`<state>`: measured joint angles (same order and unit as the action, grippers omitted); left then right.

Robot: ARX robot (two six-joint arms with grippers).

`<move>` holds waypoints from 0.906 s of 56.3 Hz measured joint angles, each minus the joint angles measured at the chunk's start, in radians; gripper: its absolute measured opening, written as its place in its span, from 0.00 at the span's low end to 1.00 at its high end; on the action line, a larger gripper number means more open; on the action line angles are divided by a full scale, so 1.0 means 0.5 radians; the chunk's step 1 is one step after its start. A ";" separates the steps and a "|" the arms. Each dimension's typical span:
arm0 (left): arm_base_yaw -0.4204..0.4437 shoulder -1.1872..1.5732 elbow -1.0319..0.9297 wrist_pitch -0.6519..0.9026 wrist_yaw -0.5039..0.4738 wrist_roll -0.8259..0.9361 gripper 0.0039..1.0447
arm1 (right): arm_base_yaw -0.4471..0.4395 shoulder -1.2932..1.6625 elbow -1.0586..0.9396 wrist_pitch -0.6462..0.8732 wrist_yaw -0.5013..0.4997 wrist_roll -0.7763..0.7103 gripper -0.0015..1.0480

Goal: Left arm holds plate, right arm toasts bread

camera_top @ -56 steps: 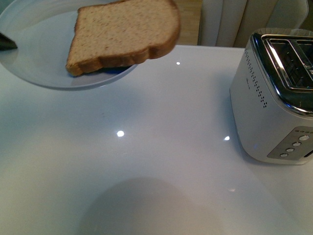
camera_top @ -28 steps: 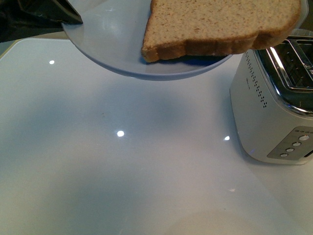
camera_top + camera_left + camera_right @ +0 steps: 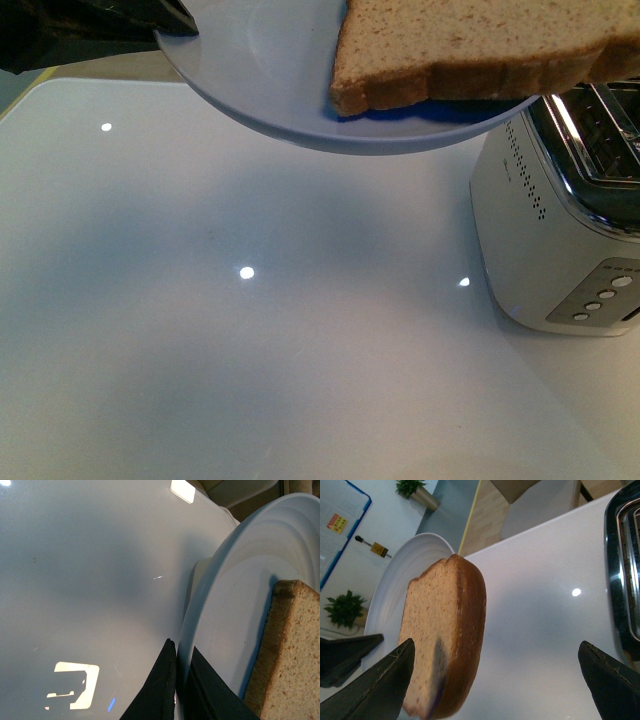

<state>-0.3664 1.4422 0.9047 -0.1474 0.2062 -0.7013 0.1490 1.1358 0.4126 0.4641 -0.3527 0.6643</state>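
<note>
Bread point(image 3: 470, 45): one wholemeal slice, light brown speckled crumb with a darker brown crust. It lies flat on the plate point(image 3: 270, 80), and its 3 o'clock end sticks out past the rim. The plate is pale blue-grey, round and shallow with a low rim. It is in the air over the white table point(image 3: 250, 350), at 12 o'clock in the front view.

Left gripper point(image 3: 182, 680): clamped on the plate rim, one black finger on each side of it, at 11 o'clock in the front view.

Right gripper point(image 3: 495, 652): fingers spread wide. In the right wrist view the slice shows between them, close to one finger. Can't tell if they touch.

Toaster point(image 3: 560, 200): white and chrome, standing on the table at 3 o'clock, slots facing up.

Change vs 0.5 s ago: plate and bread have shifted further toward 3 o'clock. The slice now overlaps the toaster's top in the front view. Earlier they were over at 10–11 o'clock, well apart from the toaster.

Cut off or unclear:
- The frame clips the far edges of the plate and the slice at 12 o'clock.
- The toaster's 3 o'clock side is out of frame, and its top corner is hidden behind the plate and bread.
- Only a dark tip of the left gripper shows in the front view.
- The height gap between bread and toaster is not readable.
</note>
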 joint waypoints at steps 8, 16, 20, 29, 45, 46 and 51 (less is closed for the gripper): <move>0.001 -0.001 0.000 -0.013 -0.001 -0.001 0.02 | 0.011 0.166 0.050 0.134 -0.018 0.124 0.92; 0.001 -0.002 0.000 -0.024 0.000 -0.001 0.02 | 0.028 0.237 0.088 0.191 -0.050 0.211 0.91; 0.001 -0.005 0.000 -0.024 0.000 -0.002 0.02 | 0.037 0.249 0.098 0.209 -0.064 0.246 0.87; -0.002 -0.005 0.000 -0.024 -0.001 -0.008 0.02 | 0.062 0.258 0.106 0.235 -0.087 0.328 0.63; -0.012 -0.005 0.000 -0.024 0.000 -0.015 0.02 | 0.091 0.258 0.106 0.247 -0.155 0.426 0.18; -0.012 -0.005 0.000 -0.024 0.000 -0.015 0.02 | 0.091 0.258 0.106 0.248 -0.157 0.428 0.16; -0.012 -0.005 0.000 -0.024 0.000 -0.015 0.02 | 0.089 0.249 0.106 0.248 -0.171 0.449 0.06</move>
<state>-0.3725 1.4395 0.9047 -0.1593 0.2062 -0.7090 0.1932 1.2606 0.4656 0.5880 -0.4381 0.8890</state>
